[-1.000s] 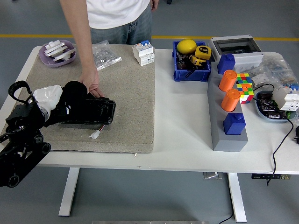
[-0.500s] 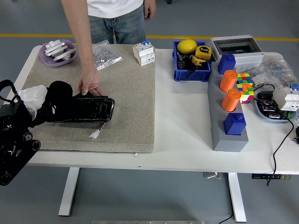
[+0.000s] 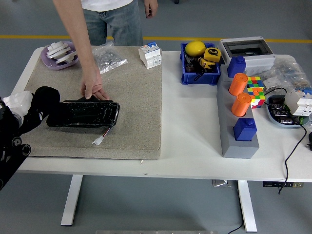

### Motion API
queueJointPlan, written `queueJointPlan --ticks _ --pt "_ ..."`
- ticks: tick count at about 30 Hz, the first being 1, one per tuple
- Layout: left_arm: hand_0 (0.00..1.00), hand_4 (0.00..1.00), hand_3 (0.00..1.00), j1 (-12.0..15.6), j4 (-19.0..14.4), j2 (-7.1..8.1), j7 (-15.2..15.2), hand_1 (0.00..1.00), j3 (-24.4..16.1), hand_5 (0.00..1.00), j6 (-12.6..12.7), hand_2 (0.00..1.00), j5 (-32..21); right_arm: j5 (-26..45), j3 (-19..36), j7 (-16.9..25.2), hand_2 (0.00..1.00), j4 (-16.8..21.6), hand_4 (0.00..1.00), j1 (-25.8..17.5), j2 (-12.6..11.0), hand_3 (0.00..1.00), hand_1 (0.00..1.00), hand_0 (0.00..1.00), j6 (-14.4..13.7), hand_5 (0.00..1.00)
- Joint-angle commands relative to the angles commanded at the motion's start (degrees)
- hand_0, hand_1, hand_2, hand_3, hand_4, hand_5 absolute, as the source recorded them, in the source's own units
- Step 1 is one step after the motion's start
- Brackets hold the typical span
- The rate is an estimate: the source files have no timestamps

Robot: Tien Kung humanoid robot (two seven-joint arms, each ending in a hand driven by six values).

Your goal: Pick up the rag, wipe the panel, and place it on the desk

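Rag point(image 3: 19, 101) sits gripped in left hand's point(image 3: 36, 105) fingers beside panel point(image 3: 84, 114).

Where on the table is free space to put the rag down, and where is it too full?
Free: the white table between the beige mat and the grey block, and the mat's middle right of the black panel. Crowded: the right end around the blue bin and cube, and the mat's far edge.

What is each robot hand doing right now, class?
Left hand: shut on the rag, at the panel's left end.
Right hand: not in view.
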Motion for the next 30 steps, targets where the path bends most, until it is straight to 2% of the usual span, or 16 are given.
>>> queueJointPlan --ticks 9,18,19,24,25,30 --pt "0.245 0.165 0.477 0.0 3.0 0.39 -0.7 0.31 -1.6 0.002 1.0 0.537 -0.7 -0.3 0.3 -0.1 0.692 0.1 0.998 0.1 0.1 0.732 0.652 0.737 0.0 0.637" --pt "0.26 0.162 0.477 -1.2 8.2 0.51 -4.7 0.312 -0.4 0.002 4.8 0.537 -3.9 -0.4 0.4 -0.1 0.693 0.2 0.998 0.1 0.2 0.731 0.652 0.738 0.0 0.637" --pt "0.334 0.136 0.492 -1.3 8.5 0.54 -5.2 0.426 -0.4 0.002 5.1 0.545 -4.1 -0.4 0.4 -0.1 0.692 0.2 0.998 0.1 0.2 0.73 0.652 0.736 0.0 0.638" --pt "0.334 0.136 0.492 -1.4 9.3 0.97 -6.5 0.426 -0.6 0.002 4.2 0.545 -5.0 -0.4 0.3 -0.2 0.692 0.2 0.998 0.1 0.2 0.73 0.652 0.736 0.0 0.638" --pt "0.524 0.515 0.53 -1.4 9.3 1.12 -6.8 0.592 -0.7 0.002 3.6 0.6 -5.3 -0.4 0.3 -0.2 0.692 0.2 0.998 0.1 0.2 0.73 0.649 0.736 0.0 0.637" --pt "0.524 0.515 0.53 -1.4 8.9 1.47 -8.4 0.592 -0.8 0.002 1.7 0.6 -6.7 -0.4 0.2 -0.2 0.692 0.2 0.998 0.1 0.2 0.73 0.649 0.736 -0.1 0.637"
